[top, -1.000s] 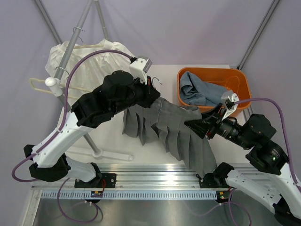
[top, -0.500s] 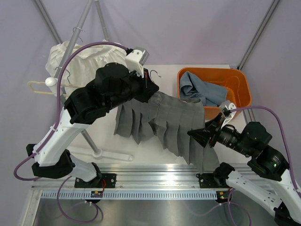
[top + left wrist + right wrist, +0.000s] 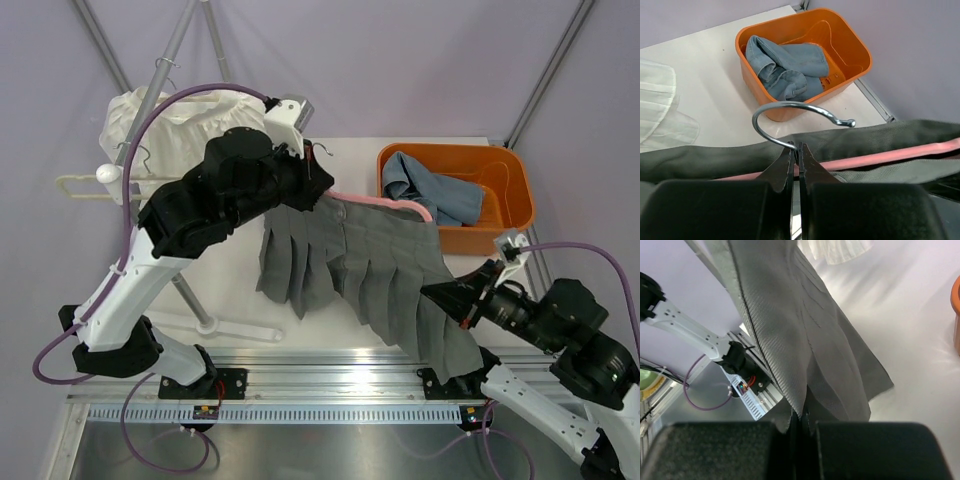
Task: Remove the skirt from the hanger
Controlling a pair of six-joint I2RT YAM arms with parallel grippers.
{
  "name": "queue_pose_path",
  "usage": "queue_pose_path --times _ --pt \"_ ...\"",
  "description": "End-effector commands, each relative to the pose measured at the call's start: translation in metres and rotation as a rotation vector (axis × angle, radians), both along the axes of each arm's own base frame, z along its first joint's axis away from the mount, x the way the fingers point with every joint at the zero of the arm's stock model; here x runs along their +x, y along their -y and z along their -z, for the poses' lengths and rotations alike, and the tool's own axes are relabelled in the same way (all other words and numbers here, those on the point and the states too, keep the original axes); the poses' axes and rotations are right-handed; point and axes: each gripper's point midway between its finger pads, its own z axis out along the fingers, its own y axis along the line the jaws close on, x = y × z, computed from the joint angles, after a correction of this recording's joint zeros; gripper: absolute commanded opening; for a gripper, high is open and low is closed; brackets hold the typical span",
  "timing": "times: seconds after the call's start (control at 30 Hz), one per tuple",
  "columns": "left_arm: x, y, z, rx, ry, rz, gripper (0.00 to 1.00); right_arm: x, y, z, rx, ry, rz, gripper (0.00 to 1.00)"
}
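Tally first: one skirt (image 3: 360,265), one pink hanger (image 3: 385,203) with one metal hook (image 3: 795,103), one orange bin (image 3: 510,215) holding one heap of blue denim (image 3: 430,190), one white garment (image 3: 180,125) on the rack, two grippers. Grey, knife-pleated, stretched on a slant above the table (image 3: 350,150), pink bar exposed along the top edge, hem drooping toward the near rail. Grips: left gripper (image 3: 796,150) clenched on the hook's base, right gripper (image 3: 801,415) pinched tight on the skirt's right side edge, partway down.
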Motion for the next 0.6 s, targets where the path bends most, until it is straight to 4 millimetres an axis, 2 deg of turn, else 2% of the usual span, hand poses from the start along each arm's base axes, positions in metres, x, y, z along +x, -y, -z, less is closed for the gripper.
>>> queue_pose_path --times 0.0,0.03,0.1,0.13,0.23,0.3,0.4,0.43,0.5,0.53,0.57 --pt "0.027 -0.025 -0.039 -0.079 0.110 -0.127 0.00 -0.023 0.023 -0.043 0.150 0.108 0.020 0.00" --pt "0.036 -0.033 -0.039 -0.084 0.109 -0.157 0.00 -0.035 0.033 -0.059 0.212 0.182 0.011 0.00" --pt "0.040 -0.036 -0.040 -0.108 0.095 -0.156 0.00 -0.045 0.041 -0.067 0.260 0.247 0.004 0.00" --pt "0.045 -0.041 -0.044 -0.125 0.100 -0.172 0.00 -0.053 0.053 -0.075 0.306 0.296 0.023 0.00" --pt "0.045 -0.039 -0.048 -0.161 0.089 -0.150 0.00 -0.061 0.069 -0.079 0.353 0.347 0.055 0.00" --pt "0.038 -0.031 -0.051 -0.191 0.075 -0.101 0.00 -0.058 0.067 -0.077 0.350 0.336 0.062 0.00" --pt "0.023 -0.014 -0.064 -0.275 0.051 0.012 0.00 -0.041 0.041 -0.068 0.275 0.268 0.016 0.00" --pt "0.016 -0.007 -0.074 -0.317 0.061 0.065 0.00 -0.027 0.023 -0.062 0.226 0.217 -0.001 0.00" --pt "-0.007 0.005 -0.096 -0.414 0.065 0.198 0.00 -0.010 0.008 -0.056 0.175 0.182 -0.004 0.00" --pt "-0.016 0.008 -0.105 -0.449 0.065 0.243 0.00 0.007 -0.004 -0.051 0.135 0.154 0.008 0.00" --pt "-0.033 0.009 -0.112 -0.480 0.063 0.325 0.00 0.017 -0.009 -0.049 0.117 0.147 0.025 0.00"
